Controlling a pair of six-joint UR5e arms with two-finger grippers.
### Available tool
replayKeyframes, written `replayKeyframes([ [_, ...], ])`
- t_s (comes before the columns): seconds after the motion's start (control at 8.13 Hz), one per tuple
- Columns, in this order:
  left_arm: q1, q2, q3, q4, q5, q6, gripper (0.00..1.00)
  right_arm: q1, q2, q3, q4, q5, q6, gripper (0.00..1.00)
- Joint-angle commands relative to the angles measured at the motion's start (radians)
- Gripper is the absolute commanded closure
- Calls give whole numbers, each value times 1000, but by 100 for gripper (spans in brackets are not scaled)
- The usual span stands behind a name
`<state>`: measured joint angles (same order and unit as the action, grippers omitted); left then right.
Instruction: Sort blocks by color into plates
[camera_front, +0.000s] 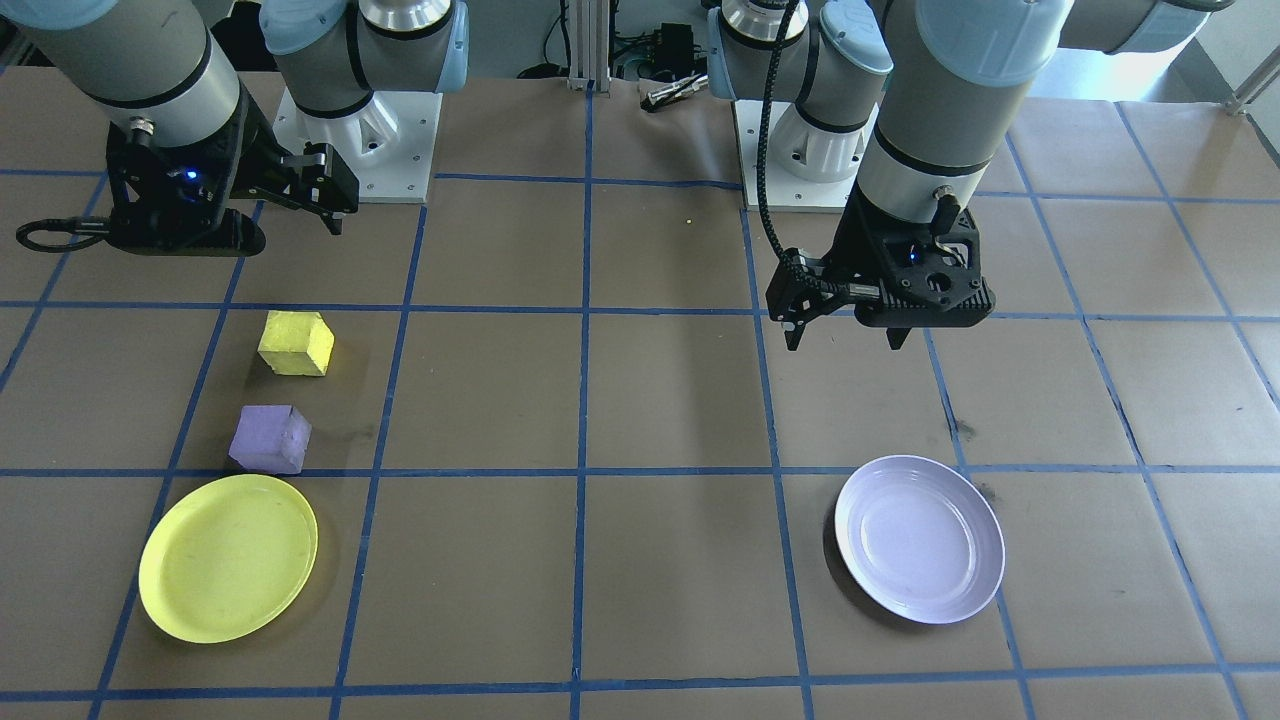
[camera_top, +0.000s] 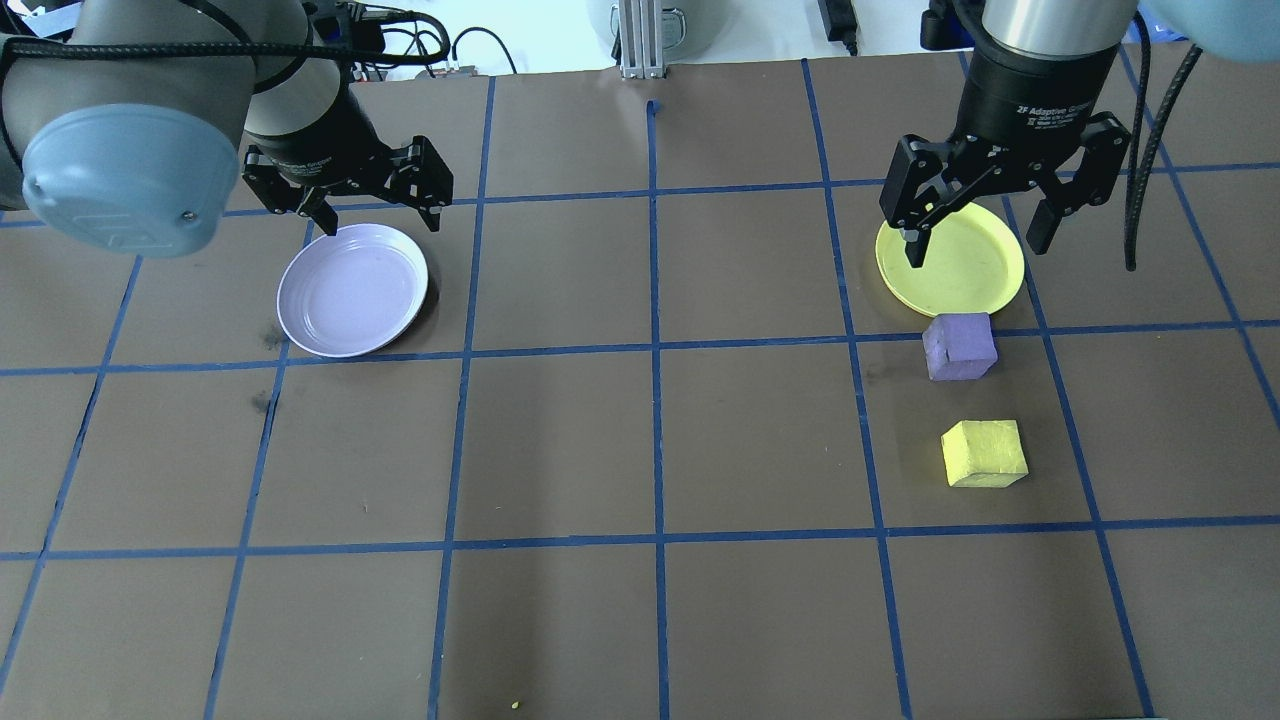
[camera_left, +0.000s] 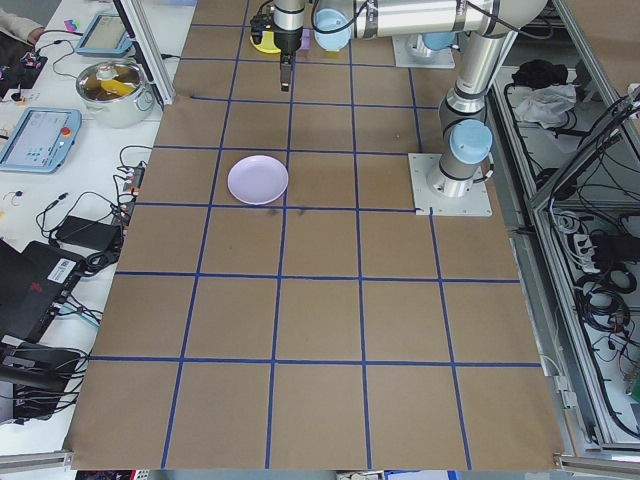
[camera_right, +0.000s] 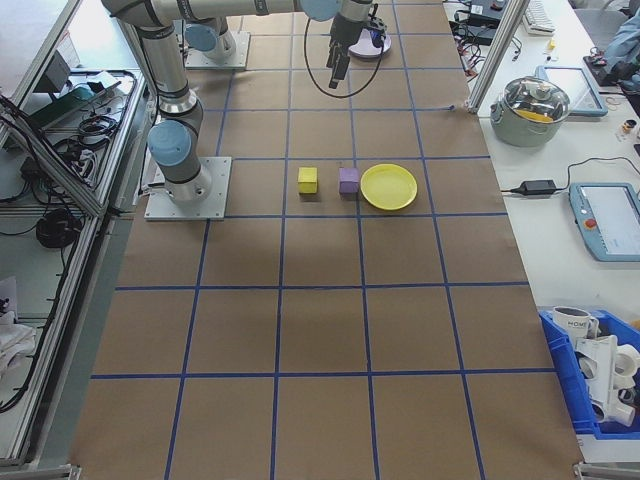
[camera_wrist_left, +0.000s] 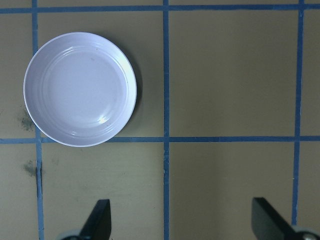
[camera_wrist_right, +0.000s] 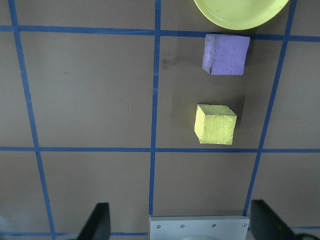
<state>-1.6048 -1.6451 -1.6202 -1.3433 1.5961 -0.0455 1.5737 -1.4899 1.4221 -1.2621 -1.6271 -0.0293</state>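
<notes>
Brown paper-covered counter (camera_front: 680, 400) with blue tape grid, foreground. Lower left: round, shallow, bright yellow plastic plate (camera_front: 228, 557), empty; lower right: matching pale lavender glossy plate (camera_front: 920, 538), empty. Just above the yellow plate's rim sits the purple foam cube (camera_front: 270, 439); above it the yellow foam cube (camera_front: 296, 343). Right tool (camera_top: 982, 214) and left tool (camera_top: 370, 195) hang wide open, holding nothing. Judged: sorting not begun; both cubes remain to place.

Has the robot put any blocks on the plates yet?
Not yet. The yellow block and purple block sit on the table near the yellow plate. The lavender plate holds nothing. The left gripper and right gripper are open, holding nothing. Both blocks remain to be sorted.
</notes>
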Motion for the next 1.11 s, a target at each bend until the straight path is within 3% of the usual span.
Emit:
replayKeyframes([
  [0.0,0,-8,-1,10,-1,-5,0,0,-1,1,-5,1,0,0],
  [0.49,2,-4,-4,15,1,0,0,-33,13,23,-26,12,-9,0],
  [0.86,2,-4,-6,15,-2,-2,0,-110,-41,283,-266,-11,-88,0],
  [0.98,14,-4,-6,15,-5,0,0,-128,-49,376,-357,-34,-95,7],
])
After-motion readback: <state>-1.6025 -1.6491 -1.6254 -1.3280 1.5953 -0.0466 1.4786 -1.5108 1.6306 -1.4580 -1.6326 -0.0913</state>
